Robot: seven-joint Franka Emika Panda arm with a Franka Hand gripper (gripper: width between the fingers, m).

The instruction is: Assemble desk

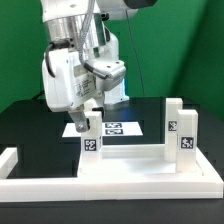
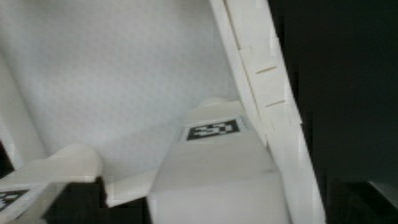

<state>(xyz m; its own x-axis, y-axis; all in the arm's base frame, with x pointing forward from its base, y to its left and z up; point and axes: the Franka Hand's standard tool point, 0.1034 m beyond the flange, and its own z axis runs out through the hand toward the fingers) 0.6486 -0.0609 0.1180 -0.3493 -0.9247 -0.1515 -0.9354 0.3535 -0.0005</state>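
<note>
Desk top panel (image 1: 130,160) lies flat on the black bench (image 1: 20,125), inside the low white border bars (image 1: 100,185). Square legs stand upright on it at the exterior view's left (image 1: 91,135) and right (image 1: 182,130), each tagged. Fingers (image 1: 92,104) are either side of the front left leg's top, spread apart, grasping nothing. Marker board (image 1: 115,128) lies behind. Wrist view: panel rim (image 2: 258,70) and a tagged leg (image 2: 217,128).

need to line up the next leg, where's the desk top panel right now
In the exterior view the top panel lies front and centre on the black table, legs standing up from it, the gripper open around the top of the front left one.
</note>
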